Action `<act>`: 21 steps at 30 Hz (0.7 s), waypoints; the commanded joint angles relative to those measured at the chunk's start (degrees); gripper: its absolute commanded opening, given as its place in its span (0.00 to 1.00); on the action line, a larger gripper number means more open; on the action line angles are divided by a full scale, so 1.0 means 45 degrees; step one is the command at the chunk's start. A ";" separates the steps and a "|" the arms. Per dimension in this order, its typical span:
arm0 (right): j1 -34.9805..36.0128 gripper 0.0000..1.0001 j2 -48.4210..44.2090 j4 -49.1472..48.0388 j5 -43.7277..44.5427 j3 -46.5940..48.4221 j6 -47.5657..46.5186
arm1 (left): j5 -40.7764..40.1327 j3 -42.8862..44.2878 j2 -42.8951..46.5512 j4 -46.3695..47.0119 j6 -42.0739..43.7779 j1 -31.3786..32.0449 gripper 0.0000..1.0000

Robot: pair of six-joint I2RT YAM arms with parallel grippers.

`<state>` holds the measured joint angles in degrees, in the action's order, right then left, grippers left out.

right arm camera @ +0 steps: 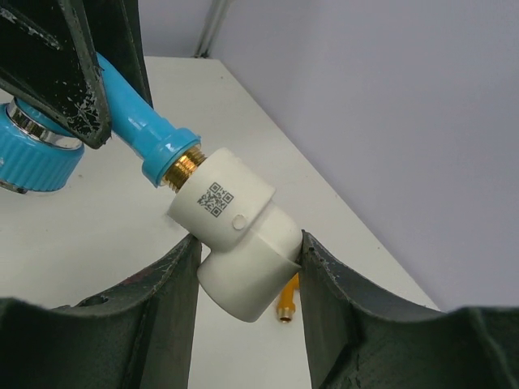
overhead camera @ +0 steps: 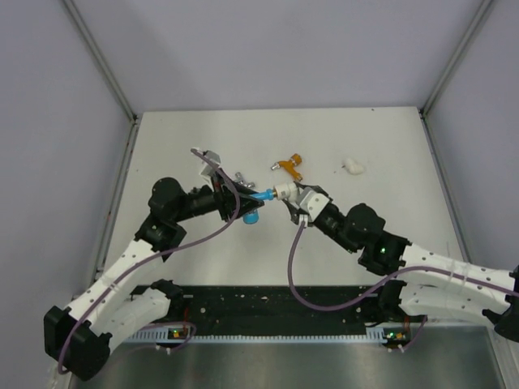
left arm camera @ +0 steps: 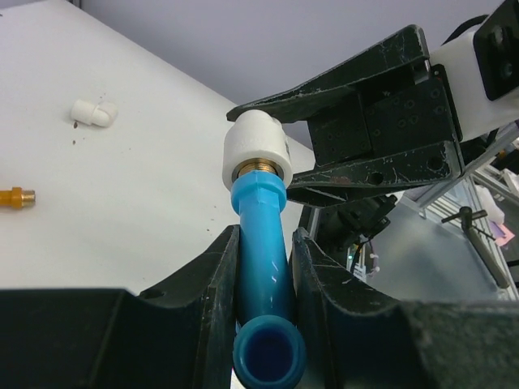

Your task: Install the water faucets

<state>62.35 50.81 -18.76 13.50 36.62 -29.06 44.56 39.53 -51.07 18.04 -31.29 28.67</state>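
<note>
— How many faucets do you count, and where are they?

— Two that I can make out; the blue faucet (left arm camera: pixel 259 203) sits between the fingers of the left claw (left arm camera: pixel 264 251), which is clamped on its body; its spout mouth is just inside the claw, nearest the wrist camera, and its threaded end points out past the fingertips.

— And the second?

— The orange faucet (overhead camera: pixel 288 166) lies on the worktop (overhead camera: pixel 365 130), just beyond the tips of the right claw (right arm camera: pixel 247 267) and apart from both claws; nothing grips it.

— What is the right claw doing?

— It is closed on a white elbow fitting (right arm camera: pixel 231 219), one finger on each side of the elbow's wide end; the printed code on the fitting faces the right wrist camera.

— Do the two held parts touch?

— Yes; the blue faucet's brass thread sits in the elbow's socket, with a few turns of thread showing at the joint; the two claws face each other tip to tip above the worktop.

— How many elbows in all?

— Two; the gripped one, and a loose white elbow (overhead camera: pixel 353 166) on the worktop, beyond the right claw and off to its right, well apart from it.
</note>
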 commanded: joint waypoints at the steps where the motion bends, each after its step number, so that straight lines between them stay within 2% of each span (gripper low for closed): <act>1: 0.0286 0.00 0.0155 0.1237 -0.2432 0.1332 0.1592 | 0.0021 0.0102 0.0742 0.1071 0.2243 0.0270 0.00; 7: 0.0247 0.00 0.0330 0.3072 -0.2803 0.2582 0.2686 | -0.0505 -0.0170 0.1270 0.0464 0.4370 0.1050 0.00; 10: 0.0111 0.00 0.0604 0.4148 -0.3408 0.3305 0.3233 | -0.1402 -0.0365 0.1660 -0.0004 0.5680 0.1655 0.00; 15: -0.0513 0.00 0.0487 0.4580 -0.4442 0.3386 0.4054 | -0.0782 -0.0950 0.1856 0.0987 0.5684 0.1774 0.00; 21: -0.1452 0.00 -0.0137 0.3468 -0.6512 0.2430 0.4114 | -0.0488 -0.1908 0.1857 0.3271 0.4338 0.1774 0.00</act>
<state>56.42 52.40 5.63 -0.84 48.25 -15.31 37.30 32.67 -42.48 20.60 -9.32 35.09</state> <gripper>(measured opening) 0.442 0.341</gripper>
